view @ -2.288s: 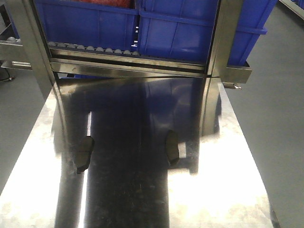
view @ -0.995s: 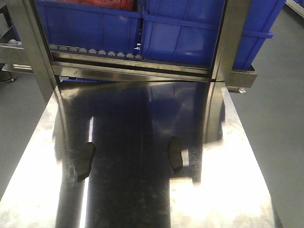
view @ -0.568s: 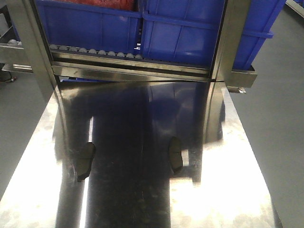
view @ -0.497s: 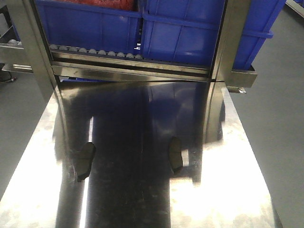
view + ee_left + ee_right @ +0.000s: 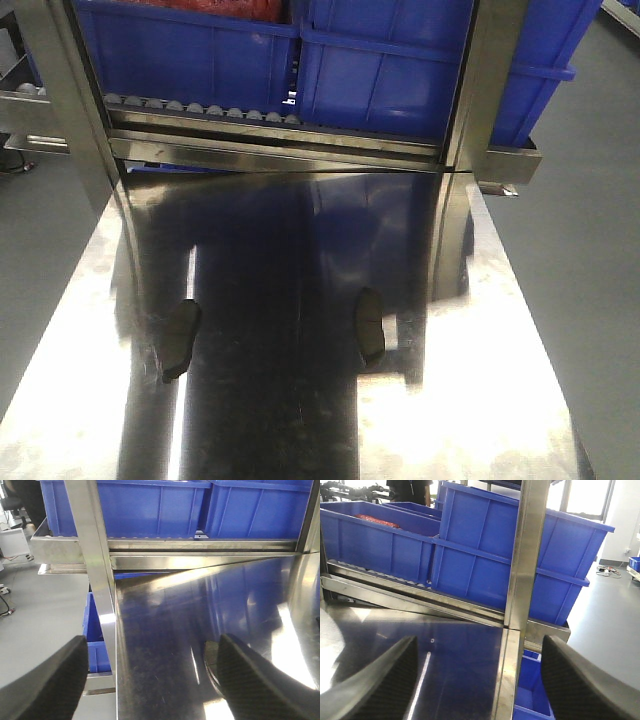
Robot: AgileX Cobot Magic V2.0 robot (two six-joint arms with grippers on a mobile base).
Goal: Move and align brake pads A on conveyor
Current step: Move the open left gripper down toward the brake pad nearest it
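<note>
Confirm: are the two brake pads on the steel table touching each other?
Apart. Front-facing view: one brake pad and the other brake pad lie with a broad strip of bare steel tabletop between them.

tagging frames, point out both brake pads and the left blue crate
left brake pad (image 5: 180, 338): front-facing view, face centre
right brake pad (image 5: 369, 325): front-facing view, face centre
left blue crate (image 5: 190, 55): front-facing view, front wall

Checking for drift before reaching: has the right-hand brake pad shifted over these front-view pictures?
No. The right-hand brake pad keeps its spot against the rack's steel post and the far edge of the steel tabletop; only the camera view shifted early on.
</note>
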